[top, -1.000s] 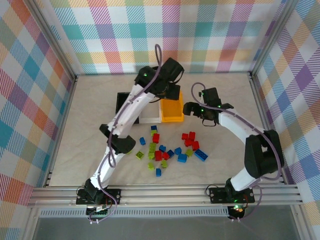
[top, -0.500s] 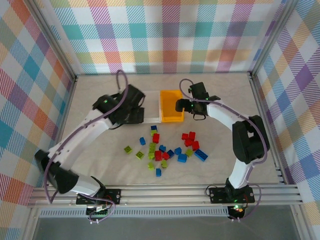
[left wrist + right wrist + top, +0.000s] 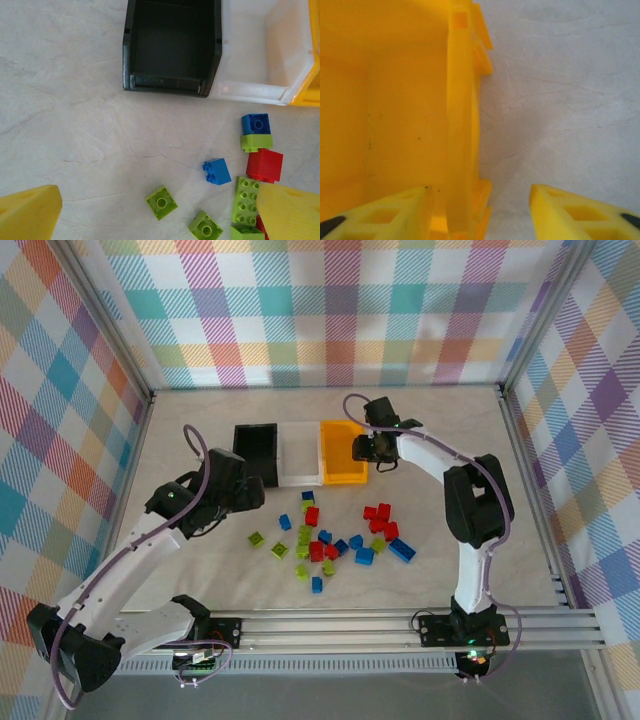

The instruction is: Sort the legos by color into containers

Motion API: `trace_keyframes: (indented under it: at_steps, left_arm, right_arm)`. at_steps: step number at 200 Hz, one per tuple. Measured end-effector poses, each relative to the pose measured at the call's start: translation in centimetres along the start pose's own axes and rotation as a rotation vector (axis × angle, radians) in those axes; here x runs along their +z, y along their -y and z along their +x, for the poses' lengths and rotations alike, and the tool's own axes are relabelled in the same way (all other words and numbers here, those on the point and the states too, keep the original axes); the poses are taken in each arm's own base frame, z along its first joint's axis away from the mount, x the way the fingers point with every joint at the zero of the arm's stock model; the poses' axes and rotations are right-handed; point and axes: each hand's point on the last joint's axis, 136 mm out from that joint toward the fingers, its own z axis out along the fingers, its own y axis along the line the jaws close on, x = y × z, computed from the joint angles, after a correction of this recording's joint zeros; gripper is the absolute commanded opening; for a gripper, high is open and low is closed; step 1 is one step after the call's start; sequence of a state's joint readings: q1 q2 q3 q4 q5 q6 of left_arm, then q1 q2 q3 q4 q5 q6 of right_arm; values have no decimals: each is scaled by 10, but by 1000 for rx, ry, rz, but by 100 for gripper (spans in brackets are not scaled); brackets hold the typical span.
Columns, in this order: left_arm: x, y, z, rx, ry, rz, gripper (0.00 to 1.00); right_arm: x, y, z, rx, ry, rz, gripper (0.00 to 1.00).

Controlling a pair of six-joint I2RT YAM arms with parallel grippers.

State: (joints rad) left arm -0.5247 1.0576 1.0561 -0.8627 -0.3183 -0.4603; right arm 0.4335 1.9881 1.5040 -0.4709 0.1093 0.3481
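Observation:
Red, blue and lime legos [image 3: 340,540] lie scattered on the table in front of three containers: a black bin [image 3: 255,430], a white bin [image 3: 299,478] and an orange-yellow bin [image 3: 340,478]. My left gripper [image 3: 244,504] hovers open to the left of the pile, with a lime brick [image 3: 161,202] on the table below, between its fingers [image 3: 30,210]. Beyond it lie a blue brick [image 3: 217,171] and a red brick [image 3: 264,165]. My right gripper [image 3: 480,192] is open astride the yellow bin's right wall [image 3: 459,125], one finger inside, one outside.
The black bin [image 3: 170,82] looks empty inside, and the white bin [image 3: 250,92] stands right beside it. Bare table stretches left of the pile and right of the yellow bin. Metal rails [image 3: 330,625] edge the near side, and checked walls close in the other sides.
My left arm has swung back from over the bins to the near left, its jaws opening wide. My right gripper moved left onto the yellow bin's right wall and its jaws narrowed.

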Motion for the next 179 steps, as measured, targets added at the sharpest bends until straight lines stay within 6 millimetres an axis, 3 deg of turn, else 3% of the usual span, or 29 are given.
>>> trace_keyframes:
  at_steps: [47,143,152,179]
  left_arm:
    - [3,-2,5,-15,1,14,100]
    - [6,-3,3,-43,1,38,100]
    - [6,-3,3,-44,1,38,100]
    - [7,-3,5,-47,-6,42,100]
  right_arm:
    - [0,1,2,-4,-14,29,30]
    - [-2,4,3,-17,-7,66,12]
    - [-2,5,3,-21,-7,73,0]
    - [-5,11,6,-30,-5,96,0]
